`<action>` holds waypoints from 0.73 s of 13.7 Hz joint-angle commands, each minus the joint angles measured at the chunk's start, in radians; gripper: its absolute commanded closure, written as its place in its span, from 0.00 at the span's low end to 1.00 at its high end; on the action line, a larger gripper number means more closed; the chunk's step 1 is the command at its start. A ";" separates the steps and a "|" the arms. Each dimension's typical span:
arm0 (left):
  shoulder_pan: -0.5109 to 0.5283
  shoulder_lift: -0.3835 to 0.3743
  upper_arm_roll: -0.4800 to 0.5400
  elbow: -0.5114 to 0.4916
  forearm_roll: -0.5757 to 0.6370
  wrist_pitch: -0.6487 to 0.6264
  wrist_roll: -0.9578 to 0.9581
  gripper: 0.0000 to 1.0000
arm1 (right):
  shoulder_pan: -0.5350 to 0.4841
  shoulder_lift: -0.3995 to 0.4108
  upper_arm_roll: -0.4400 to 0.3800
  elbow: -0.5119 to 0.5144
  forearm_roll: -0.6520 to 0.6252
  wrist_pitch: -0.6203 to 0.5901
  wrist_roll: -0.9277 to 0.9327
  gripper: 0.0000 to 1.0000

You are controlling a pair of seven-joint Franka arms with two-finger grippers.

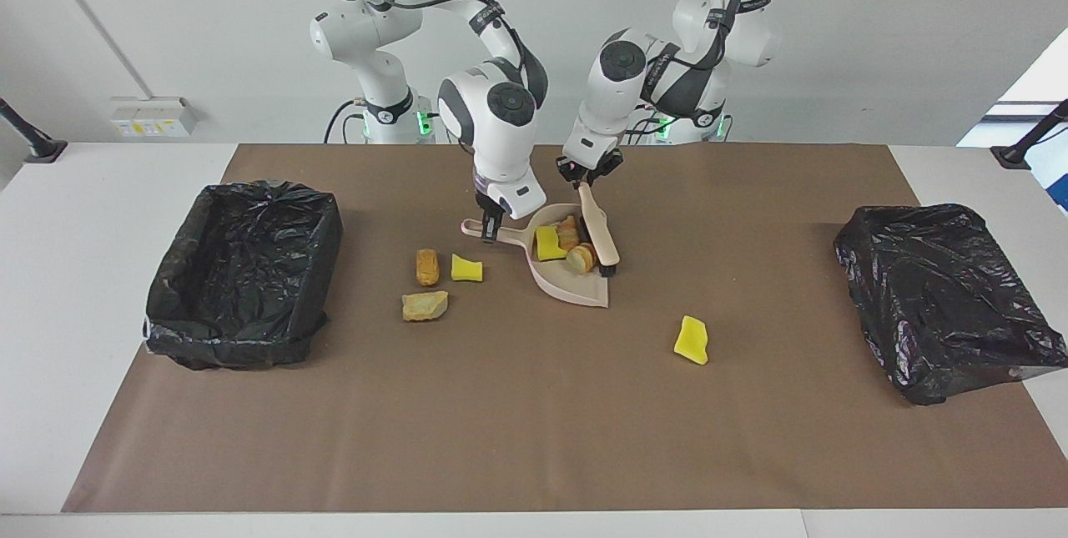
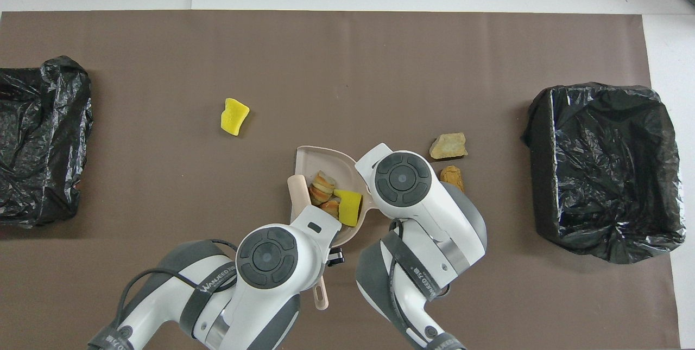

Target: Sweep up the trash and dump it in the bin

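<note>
We see a white counter (image 1: 117, 188) under a brown mat (image 1: 534, 429), with two black-lined bins (image 1: 242, 271) (image 1: 947, 296). Left fingers (image 1: 587, 181) clamp the brush (image 1: 602, 233); right fingers (image 1: 491, 231) grip the dustpan (image 1: 576, 288). Three trash chunks (image 1: 551, 243) lie in the pan beside the brush; four lie on the mat.

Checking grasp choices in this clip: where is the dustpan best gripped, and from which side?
By its handle, the thin stub that sticks out toward the right arm's end of the table, taken from above. The dustpan lies flat on the brown mat, its wide tray holds trash, and the brush works at its mouth, so only the handle is free. The right claw is shut on it there.
</note>
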 commanded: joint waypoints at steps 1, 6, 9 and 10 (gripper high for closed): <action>-0.006 0.009 0.021 0.054 -0.008 -0.079 0.044 0.98 | -0.003 -0.019 0.004 -0.035 -0.018 0.017 0.011 1.00; 0.115 0.041 0.029 0.126 0.071 -0.184 0.216 0.91 | -0.003 -0.019 0.004 -0.035 -0.018 0.017 0.011 1.00; 0.215 0.075 0.030 0.184 0.167 -0.215 0.392 1.00 | -0.003 -0.019 0.004 -0.035 -0.018 0.017 0.017 1.00; 0.251 0.095 0.030 0.221 0.238 -0.221 0.467 1.00 | -0.003 -0.021 0.004 -0.035 -0.018 0.016 0.035 1.00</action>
